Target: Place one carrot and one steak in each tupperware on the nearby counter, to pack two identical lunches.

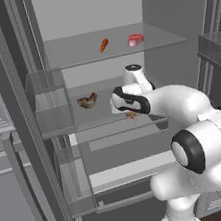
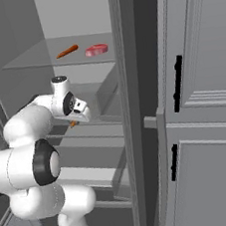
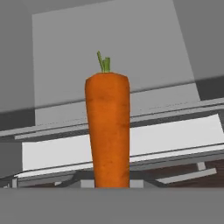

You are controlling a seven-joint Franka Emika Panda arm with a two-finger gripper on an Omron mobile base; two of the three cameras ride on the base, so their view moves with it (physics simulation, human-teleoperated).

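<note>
My gripper [image 1: 130,112] is inside the open fridge above the middle shelf, shut on a carrot [image 3: 107,131]. The carrot stands between the jaws in the hand view, with its green stem pointing away from the hand. Only its orange tip [image 2: 73,123] pokes out below the hand in the base views. A second carrot [image 1: 103,45] lies on the top glass shelf, with the pink-red steak [image 1: 135,39] to its right. The dark brown steak [image 1: 88,101] rests on the middle shelf, left of my hand. The tupperware and the counter are out of view.
The glass shelves [image 1: 123,49] and the drawer fronts [image 1: 127,170] below them hem in the hand. The open fridge door with its bins [image 1: 48,122] stands on the right. A tall grey cabinet with black handles [image 2: 179,84] rises at the right.
</note>
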